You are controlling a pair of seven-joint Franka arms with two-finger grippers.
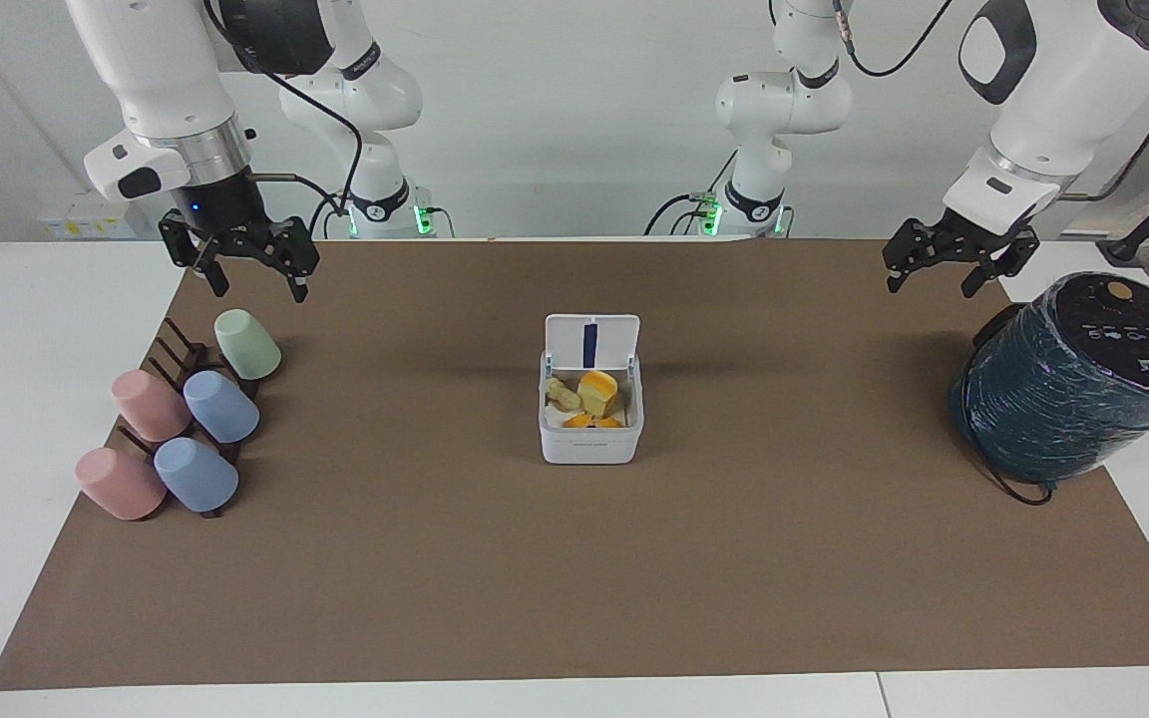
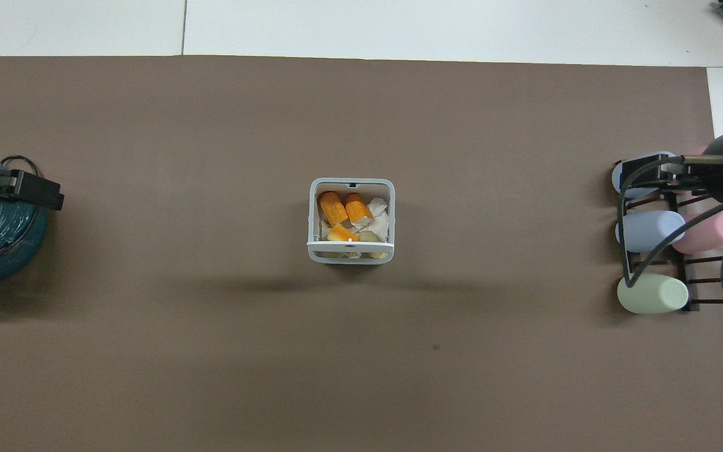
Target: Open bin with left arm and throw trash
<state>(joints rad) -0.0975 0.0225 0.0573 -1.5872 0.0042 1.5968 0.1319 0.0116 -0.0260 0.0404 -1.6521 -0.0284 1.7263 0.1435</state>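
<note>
The small white bin (image 1: 589, 439) stands in the middle of the brown mat with its lid (image 1: 591, 342) hinged up on the side nearer to the robots. It also shows in the overhead view (image 2: 350, 256). Inside lies the trash: a yellow-orange wedge (image 1: 597, 392), a pale cream curved piece (image 1: 562, 393) and small orange pieces (image 2: 333, 208). My left gripper (image 1: 942, 283) is open and empty, up in the air over the mat beside the teal cylinder. My right gripper (image 1: 255, 287) is open and empty, raised over the mat's corner by the cup rack.
A big dark-teal wrapped cylinder (image 1: 1073, 379) stands at the left arm's end of the table. A dark rack (image 1: 176, 349) with several pastel cups, among them a green one (image 1: 247, 344), lies at the right arm's end.
</note>
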